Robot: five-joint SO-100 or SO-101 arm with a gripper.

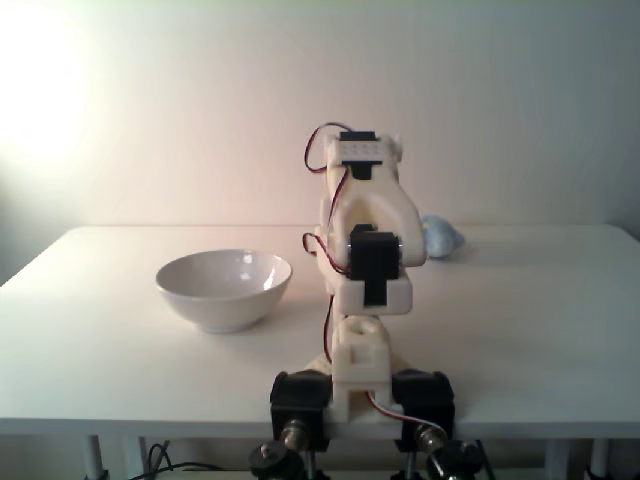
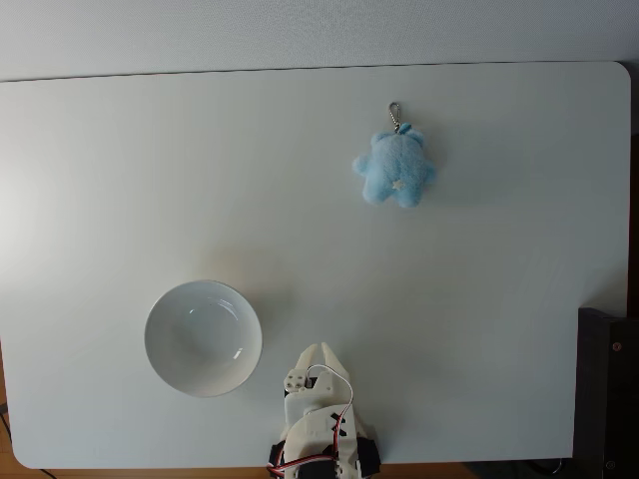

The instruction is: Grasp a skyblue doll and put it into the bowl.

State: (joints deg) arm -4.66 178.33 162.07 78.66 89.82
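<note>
The skyblue doll (image 2: 395, 169) lies at the far right of the white table in a fixed view from above, its thin dark loop and metal clip pointing to the far edge. From the front fixed view the doll (image 1: 441, 238) peeks out behind the arm. The white bowl (image 2: 165, 304) stands empty at the near left, and the front view shows the bowl (image 1: 224, 305) left of the arm. My gripper (image 2: 319, 349) is folded back near the table's front edge, just right of the bowl and far from the doll. Its fingers lie together with nothing between them.
The white table (image 2: 120, 180) reaches a pale wall at the back. My arm's base (image 1: 360, 395) is clamped to the front edge. A dark object (image 2: 607, 389) stands off the table's right side.
</note>
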